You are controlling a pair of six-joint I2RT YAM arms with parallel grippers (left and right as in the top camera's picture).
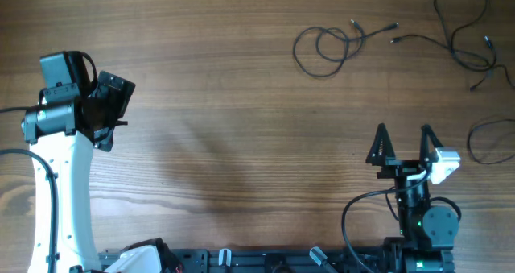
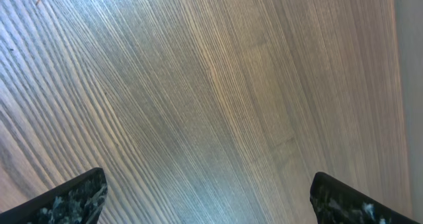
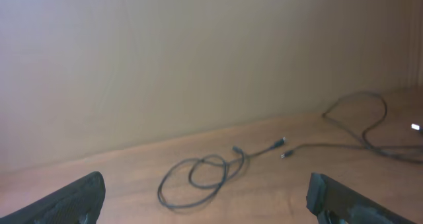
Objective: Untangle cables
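Right pincer (image 1: 403,134) gapes wide, empty, pointed at twelve o'clock, likely readying for the coiled cable (image 1: 326,49) near eleven; more cables (image 1: 467,43) sprawl toward one o'clock. Left pincer (image 2: 208,184), equally wide and empty, hangs over the table (image 1: 225,104).

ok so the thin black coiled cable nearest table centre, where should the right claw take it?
Pinch the thin black coiled cable on its single straight tail toward the right-hand connector tip, not the overlapping loops. Bring the open right claw down from above, jaws across the wire. That tail lies flat and alone.
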